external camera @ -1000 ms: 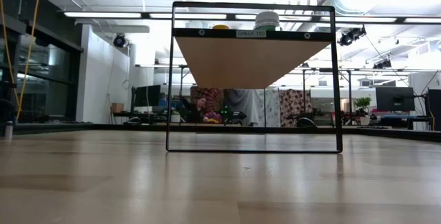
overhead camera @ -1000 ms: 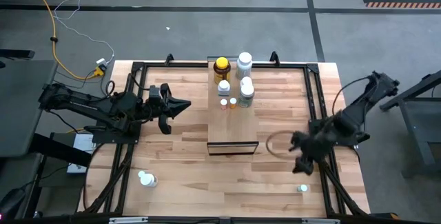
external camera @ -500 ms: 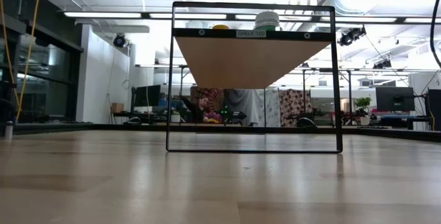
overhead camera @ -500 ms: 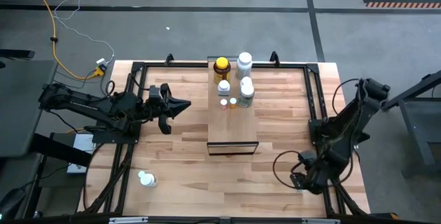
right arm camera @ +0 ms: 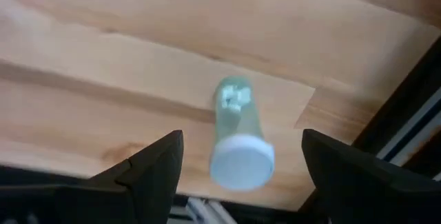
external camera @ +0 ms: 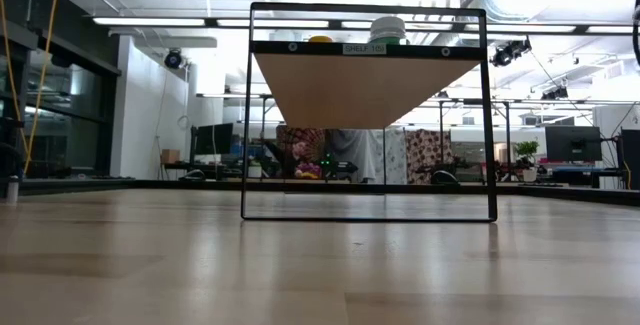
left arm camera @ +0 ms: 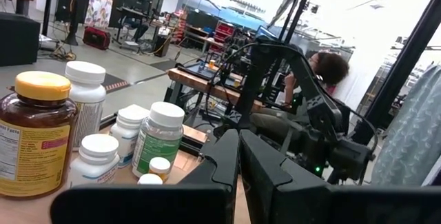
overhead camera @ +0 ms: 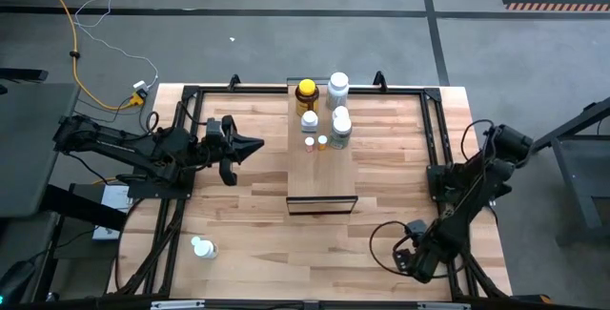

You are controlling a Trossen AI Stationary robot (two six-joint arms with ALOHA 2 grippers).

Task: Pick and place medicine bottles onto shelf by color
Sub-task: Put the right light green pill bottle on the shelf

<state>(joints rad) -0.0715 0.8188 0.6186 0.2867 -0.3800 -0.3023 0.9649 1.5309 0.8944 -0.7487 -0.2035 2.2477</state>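
High view, shelf: shelf down the middle of the tabletop, from the far edge toward the centre; amber bottle and six other medicine bottles grouped at its far end, near end bare.
High view, left arm: left gripper poised over the tabletop's left half, aimed at the shelf, well apart from any bottle.
High view, right arm: right gripper low over the near right corner of the tabletop; target hidden beneath it here.
High view, stray: white-capped bottle alone near the near left corner, closer to the left arm.
Low view: shelf seen from below in its dark frame; two bottle tops just above its edge; part of the left gripper visible at the top left.
Left wrist view: left gripper's fingers pressed together, empty; amber bottle and white ones ahead on the shelf.
Right wrist view: small clear greenish bottle standing upright on the tabletop, white cap toward the camera, centred between the right gripper's spread fingers, untouched.
Key relation: bottle's long axis roughly along the gripper's reach, so closing fingers likely to meet its round sides; right arm plainly the nearer.
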